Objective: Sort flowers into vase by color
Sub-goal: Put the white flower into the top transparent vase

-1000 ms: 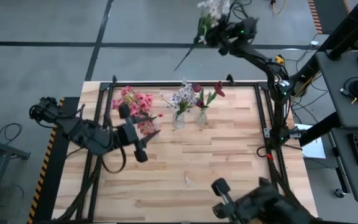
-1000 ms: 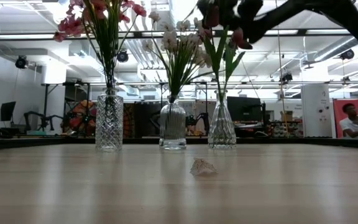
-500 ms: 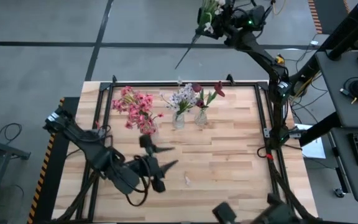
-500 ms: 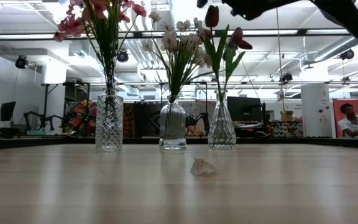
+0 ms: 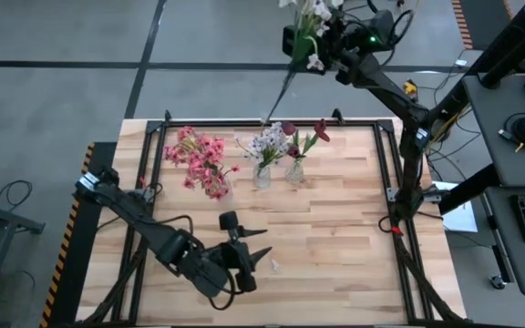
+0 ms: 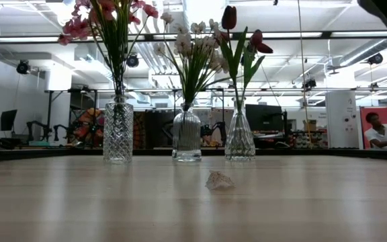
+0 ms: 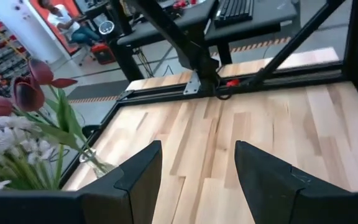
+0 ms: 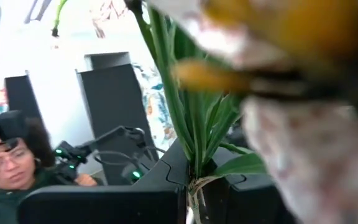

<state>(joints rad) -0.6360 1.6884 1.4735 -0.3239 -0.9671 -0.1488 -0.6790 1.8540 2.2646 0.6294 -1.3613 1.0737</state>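
Low in the overhead frame, the left gripper [image 5: 261, 258] hangs over the pale wooden plank table [image 5: 335, 228], its two dark fingers [image 7: 143, 177] spread apart with nothing between them. Just to its right, near the middle of the boards, lies a small crumpled pale scrap [image 6: 220, 180]. Farther back, toward the upper middle of the table, three clear cut-glass vases stand in a row: the left one [image 6: 118, 130] holds the pink blossom clusters [image 5: 200, 160], the middle one [image 6: 187, 134] the small white-lilac blossoms [image 5: 268, 141], and the right one [image 6: 239, 136] the dark red tulip-like blooms [image 5: 320, 131]. Beyond the table's far edge, at the top of the overhead frame, the right gripper [image 5: 310, 38] is raised high, pinching a white-flowered stem [image 5: 299, 53] whose green stalk slants down toward the table edge. Far back at the right of the level view sits a person [image 6: 380, 130].
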